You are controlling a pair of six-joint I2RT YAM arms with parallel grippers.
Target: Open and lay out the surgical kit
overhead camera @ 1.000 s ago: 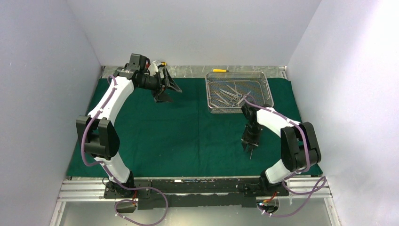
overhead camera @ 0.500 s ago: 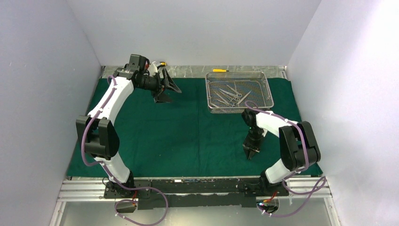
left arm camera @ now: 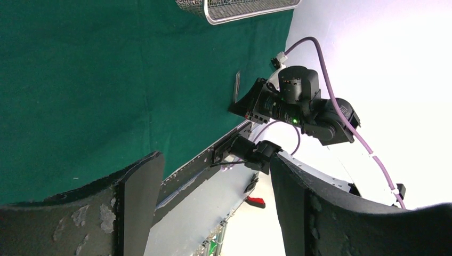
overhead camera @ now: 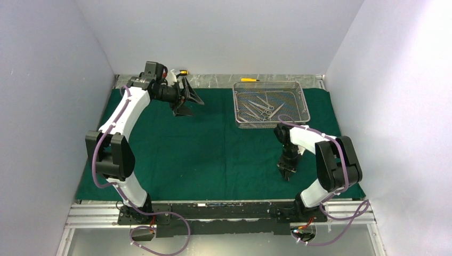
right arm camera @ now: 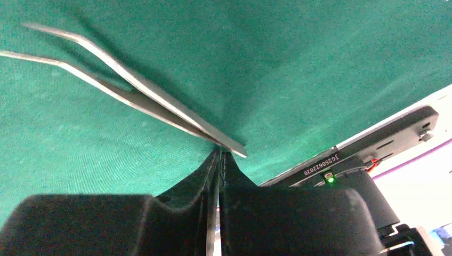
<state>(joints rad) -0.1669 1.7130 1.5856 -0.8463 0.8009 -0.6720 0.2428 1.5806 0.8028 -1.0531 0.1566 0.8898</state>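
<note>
The dark green cloth lies spread over the table. At its back right stands the wire-mesh tray, with several steel instruments inside. My right gripper hangs low over the cloth's near right part, shut and empty at the joined end of steel tweezers. Their two tips stand slightly apart, on the cloth, pointing away from the fingertips. In the left wrist view the tweezers lie by the right gripper. My left gripper hovers open and empty above the cloth's back left, its fingers wide apart.
A yellow screwdriver lies behind the tray on the grey marbled strip. Another one lies behind my left wrist. White walls close in the back and both sides. The cloth's near edge meets the black rail that carries the arm bases.
My right gripper has shifted a little right and toward the near edge, dropping lower over the cloth by the tweezers. The left arm has stayed put.
</note>
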